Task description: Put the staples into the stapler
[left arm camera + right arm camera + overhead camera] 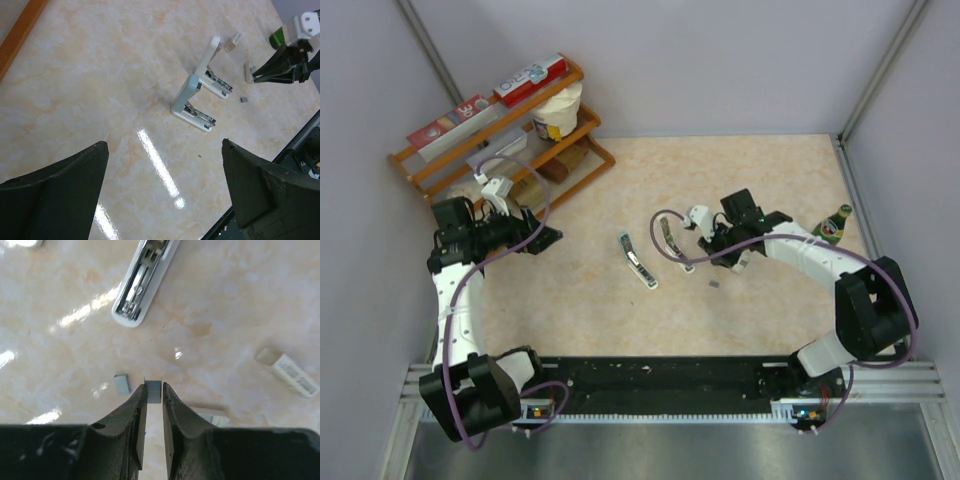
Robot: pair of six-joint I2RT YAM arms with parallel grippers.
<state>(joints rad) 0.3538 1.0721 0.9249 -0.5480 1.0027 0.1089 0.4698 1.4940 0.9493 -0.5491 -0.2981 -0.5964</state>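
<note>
My right gripper is shut on a small grey block of staples, pinched between its fingertips just above the table. A second grey block of staples lies on the table just left of the fingers, also seen as a loose block from above. Ahead of the gripper, a white stapler lies open with its metal channel showing. From above there are two white staplers, one mid-table and one beside the right arm. My left gripper hangs open and empty, far to the left.
A wooden rack with boxes and a cup stands at the back left. A green bottle lies by the right wall. A small white box lies to the right of my right gripper.
</note>
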